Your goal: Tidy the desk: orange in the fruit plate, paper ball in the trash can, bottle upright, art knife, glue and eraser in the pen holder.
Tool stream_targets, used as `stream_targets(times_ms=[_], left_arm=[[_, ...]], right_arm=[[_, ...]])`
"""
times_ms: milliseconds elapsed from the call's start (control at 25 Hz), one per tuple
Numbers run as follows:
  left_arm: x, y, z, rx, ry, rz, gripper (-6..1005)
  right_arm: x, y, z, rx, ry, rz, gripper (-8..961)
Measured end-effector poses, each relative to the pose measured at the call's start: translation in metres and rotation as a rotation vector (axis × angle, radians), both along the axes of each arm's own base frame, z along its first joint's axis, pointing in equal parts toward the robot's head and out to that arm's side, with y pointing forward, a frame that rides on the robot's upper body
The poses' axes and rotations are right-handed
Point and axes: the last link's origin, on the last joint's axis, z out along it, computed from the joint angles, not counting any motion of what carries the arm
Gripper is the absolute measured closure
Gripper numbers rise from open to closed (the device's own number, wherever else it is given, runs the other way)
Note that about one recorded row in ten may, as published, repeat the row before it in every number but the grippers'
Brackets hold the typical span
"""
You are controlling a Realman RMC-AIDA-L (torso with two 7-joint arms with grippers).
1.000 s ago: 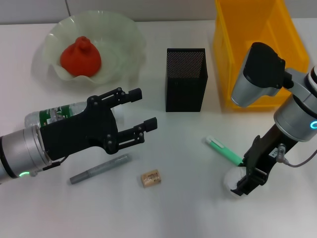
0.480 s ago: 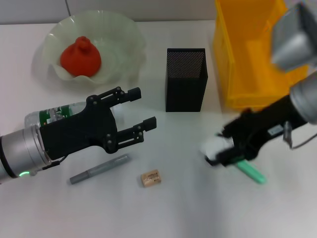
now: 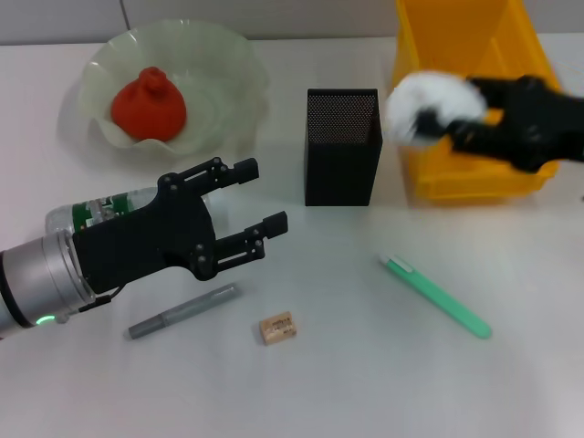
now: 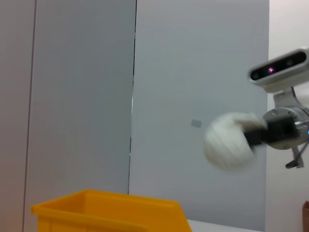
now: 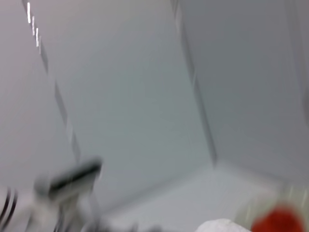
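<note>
White paper ball (image 3: 427,106) now carried up to the yellow trash can (image 3: 474,55).
The right end effector (image 3: 461,114), clenched on the ball, has risen from the tabletop (image 3: 365,374) to the can's near-left rim. Left end effector (image 3: 251,205) hovers released, unchanged. The orange (image 3: 149,102) sits in the fruit plate (image 3: 228,64); pen holder (image 3: 342,146) stands beside the can.

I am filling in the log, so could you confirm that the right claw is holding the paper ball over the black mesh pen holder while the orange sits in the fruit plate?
Not quite: in the head view the right claw holds the paper ball at the near edge of the yellow trash can, beside the pen holder, not over it. The orange does sit in the fruit plate.
</note>
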Motion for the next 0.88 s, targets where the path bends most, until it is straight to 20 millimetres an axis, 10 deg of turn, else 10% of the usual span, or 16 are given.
stream_targets(times_ms=[360,880], left_arm=[[0.001,0.001,0.0,0.005,0.003,-0.009,271],[0.002,0.001,-0.001,0.002,0.005,-0.013,271]], right_arm=[[0.061,0.007,0.023,0.44,0.143,-0.151,451],[0.076,0.048,0.011,0.492,-0.058,-0.31,452]])
